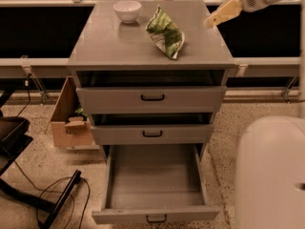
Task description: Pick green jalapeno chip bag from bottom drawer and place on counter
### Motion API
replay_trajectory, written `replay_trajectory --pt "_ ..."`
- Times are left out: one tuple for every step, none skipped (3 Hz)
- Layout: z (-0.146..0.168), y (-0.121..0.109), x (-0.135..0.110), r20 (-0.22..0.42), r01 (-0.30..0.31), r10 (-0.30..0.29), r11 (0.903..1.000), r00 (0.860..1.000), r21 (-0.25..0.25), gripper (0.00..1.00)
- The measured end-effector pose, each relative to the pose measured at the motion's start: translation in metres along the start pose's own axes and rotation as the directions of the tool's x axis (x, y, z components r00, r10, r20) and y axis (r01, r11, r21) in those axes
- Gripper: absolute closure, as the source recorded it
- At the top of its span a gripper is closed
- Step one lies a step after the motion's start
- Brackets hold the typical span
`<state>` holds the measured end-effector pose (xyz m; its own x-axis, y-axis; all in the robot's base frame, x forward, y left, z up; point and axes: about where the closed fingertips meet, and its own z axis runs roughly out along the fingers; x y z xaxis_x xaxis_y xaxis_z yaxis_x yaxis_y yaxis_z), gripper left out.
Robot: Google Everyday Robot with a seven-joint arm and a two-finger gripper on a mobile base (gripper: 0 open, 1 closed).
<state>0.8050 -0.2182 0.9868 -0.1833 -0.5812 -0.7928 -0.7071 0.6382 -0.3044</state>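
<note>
The green jalapeno chip bag (pixel 166 31) lies crumpled on the counter (pixel 109 42), right of centre, free of the gripper. My gripper (pixel 210 22) hangs at the upper right, over the counter's right edge, clear of the bag and holding nothing. The bottom drawer (pixel 153 182) is pulled out wide, and its grey inside shows nothing in it.
A white bowl (pixel 127 10) stands at the counter's back, left of the bag. The two upper drawers (pixel 152 99) stand slightly ajar. A cardboard box (pixel 71 123) sits on the floor to the left, next to black cables and a stand (pixel 43 199). The robot's white base (pixel 271 175) fills the lower right.
</note>
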Motion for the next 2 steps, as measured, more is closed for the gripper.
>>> replay_trajectory --pt "-0.153 -0.046 0.047 -0.043 -0.215 0.231 0.9489 0.972 0.231 0.0" --pt "-0.29 -0.058 0.049 0.013 -0.31 0.344 0.8289 0.939 0.465 0.0"
